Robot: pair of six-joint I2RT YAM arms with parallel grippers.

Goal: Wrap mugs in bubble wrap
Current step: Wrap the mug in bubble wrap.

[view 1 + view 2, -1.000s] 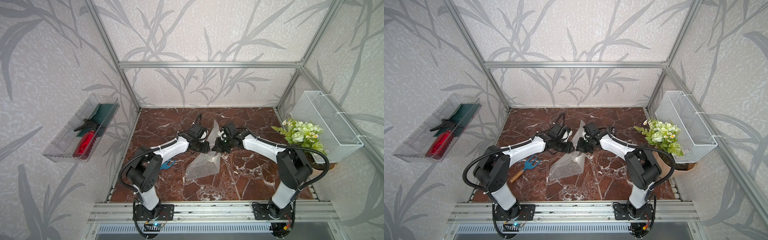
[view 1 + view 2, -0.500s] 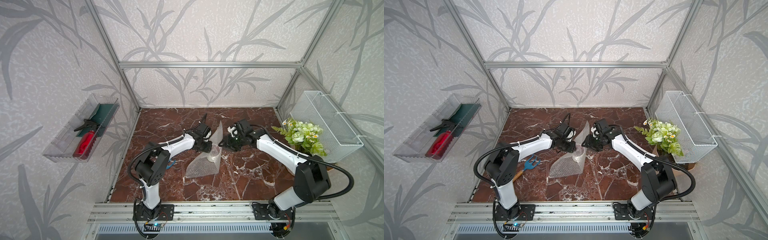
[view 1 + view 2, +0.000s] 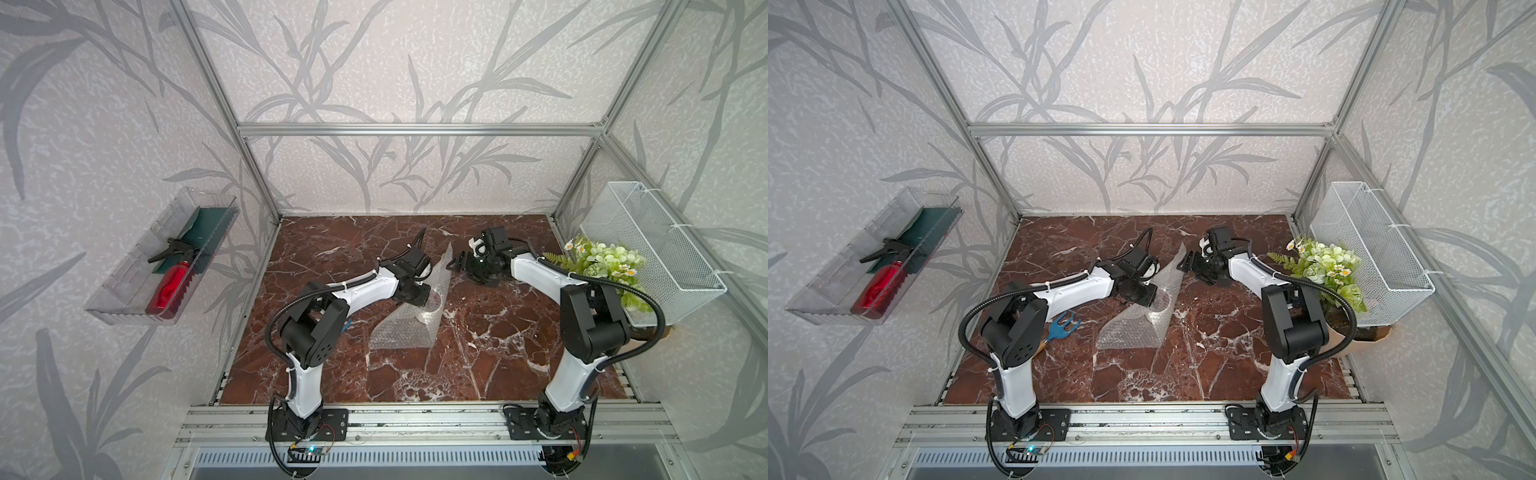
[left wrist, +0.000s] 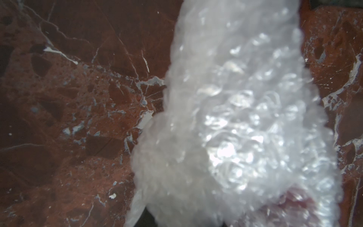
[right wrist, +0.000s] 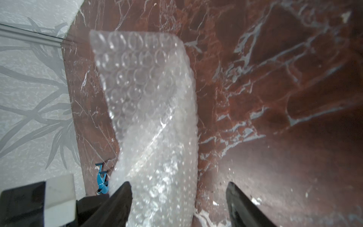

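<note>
Red marble tabletop (image 3: 498, 353) in both top views: bubble wrap (image 3: 405, 332) drapes half over the centre mug (image 3: 1160, 300), left gripper (image 3: 420, 296) against it. Left wrist — jaws hidden, cannot tell. Right wrist — right gripper (image 5: 178, 188) gapes wide, holding nothing; wrapping looks barely begun.

right gripper (image 5: 177, 184) stands spread wide; bubble wrap (image 5: 149, 98) runs ahead from between its fingers, close by one; blue pronged tool (image 5: 102, 180) outside that finger, on marble tabletop (image 5: 275, 88).

We are looking down from high in front in both top views, and closely at the bubble wrap (image 4: 235, 118) from both wrists.
</note>
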